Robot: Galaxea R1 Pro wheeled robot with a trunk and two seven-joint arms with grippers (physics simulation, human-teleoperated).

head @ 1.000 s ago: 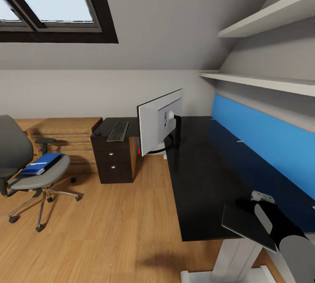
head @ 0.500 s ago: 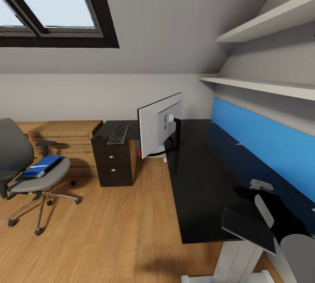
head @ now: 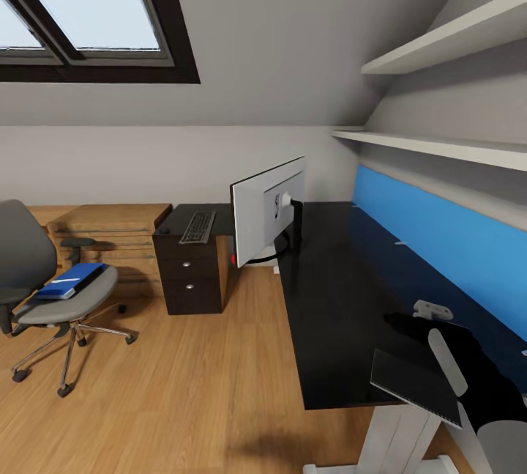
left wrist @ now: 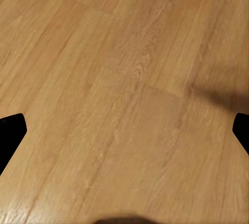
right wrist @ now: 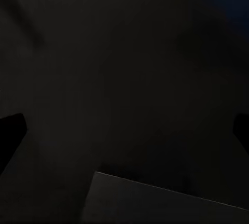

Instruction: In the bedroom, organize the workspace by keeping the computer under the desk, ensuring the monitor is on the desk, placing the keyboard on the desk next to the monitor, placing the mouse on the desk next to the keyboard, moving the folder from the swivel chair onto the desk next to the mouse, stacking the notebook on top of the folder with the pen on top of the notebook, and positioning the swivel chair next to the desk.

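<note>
Black glossy counter [head: 344,298] fills the right; view has tilted slightly since a second ago, scene objects unmoved. Right claw [right wrist: 124,130] spread wide, empty, over it. Bright blue folder [head: 71,280] awaits on grey swivel chair [head: 44,291]; left claw [left wrist: 124,130] released.

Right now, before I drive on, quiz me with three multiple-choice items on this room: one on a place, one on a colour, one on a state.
1. Where does the folder lie?
A. on the chair seat
B. on the desk
C. on the floor

2. What colour is the desk's back panel?
A. red
B. blue
C. white

3. Which way does the monitor face?
A. its light back is toward the camera
B. its screen is toward the camera
C. it lies flat

Answers: 1 A, it rests on the grey seat of the chair. 2 B, bright blue behind the desk. 3 A, the stand mount shows.
</note>
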